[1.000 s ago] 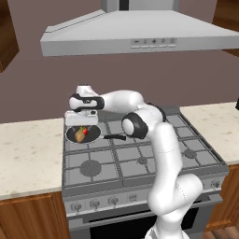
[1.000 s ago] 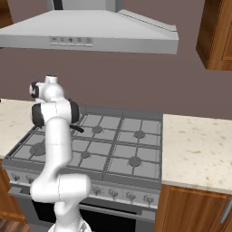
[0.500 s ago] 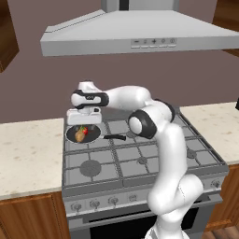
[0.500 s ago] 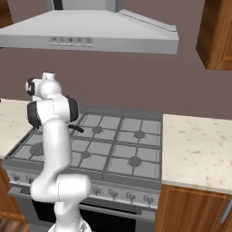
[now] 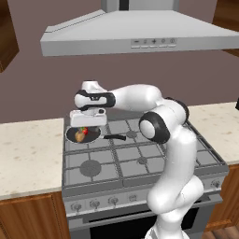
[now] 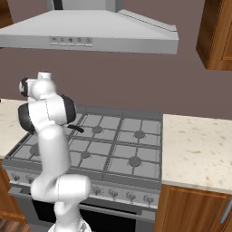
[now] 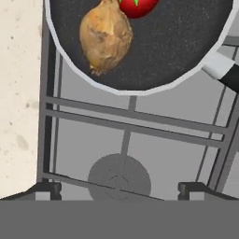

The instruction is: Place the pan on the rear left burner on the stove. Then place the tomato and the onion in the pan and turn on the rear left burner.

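The black pan (image 5: pixel 93 136) sits on the stove's (image 5: pixel 140 161) back-left grate, covering the rear left burner, its handle (image 5: pixel 115 137) pointing right. Inside lie the tan onion (image 5: pixel 80 137) and the red tomato (image 5: pixel 84 131), touching. My gripper (image 5: pixel 86 125) hangs open high in front of the pan with nothing between its fingers. In the hand view the pan (image 7: pixel 177 42) holds the onion (image 7: pixel 105 37) and the tomato (image 7: pixel 138 5), and my gripper (image 7: pixel 120 190) stands over the grate in front of the pan. In the right base view my arm hides the pan except the handle (image 6: pixel 75 128).
The larger front-left burner cap (image 7: pixel 119 175) lies under the grate below my fingertips. A row of knobs (image 5: pixel 95 203) runs along the stove's front panel. Beige counter (image 5: pixel 28 154) flanks the stove on both sides. A grey hood (image 5: pixel 140 35) hangs overhead.
My hand has drawn up slightly from the pan with its jaws wide. The onion and tomato lie still in the pan.
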You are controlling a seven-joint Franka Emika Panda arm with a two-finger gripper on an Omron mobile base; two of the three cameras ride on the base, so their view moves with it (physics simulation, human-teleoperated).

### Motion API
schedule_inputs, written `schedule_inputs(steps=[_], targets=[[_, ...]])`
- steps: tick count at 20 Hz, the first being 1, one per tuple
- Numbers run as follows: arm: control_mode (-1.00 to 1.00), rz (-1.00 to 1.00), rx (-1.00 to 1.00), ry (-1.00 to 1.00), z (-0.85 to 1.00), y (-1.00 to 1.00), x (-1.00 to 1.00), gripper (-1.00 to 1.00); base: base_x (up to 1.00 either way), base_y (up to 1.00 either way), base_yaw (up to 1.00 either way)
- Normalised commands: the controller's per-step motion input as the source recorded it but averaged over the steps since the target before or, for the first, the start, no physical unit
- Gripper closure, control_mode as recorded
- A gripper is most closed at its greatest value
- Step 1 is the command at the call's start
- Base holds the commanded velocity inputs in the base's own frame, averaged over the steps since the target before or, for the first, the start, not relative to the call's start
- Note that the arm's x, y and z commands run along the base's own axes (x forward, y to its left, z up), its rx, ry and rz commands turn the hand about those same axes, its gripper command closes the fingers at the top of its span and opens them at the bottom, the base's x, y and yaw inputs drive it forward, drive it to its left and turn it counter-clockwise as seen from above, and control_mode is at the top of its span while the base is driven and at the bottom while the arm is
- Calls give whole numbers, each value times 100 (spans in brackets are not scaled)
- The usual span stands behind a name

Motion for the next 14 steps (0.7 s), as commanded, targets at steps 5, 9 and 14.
schedule_inputs(steps=[5, 9, 14], targets=[[-100, 0, 0, -10, 8, -6, -62, -100, 0, 0, 0], [-100, -4, 0, -11, 1, 0, -62, -100, 0, 0, 0], [-100, 0, 0, -21, 0, 0, -75, -100, 0, 0, 0]])
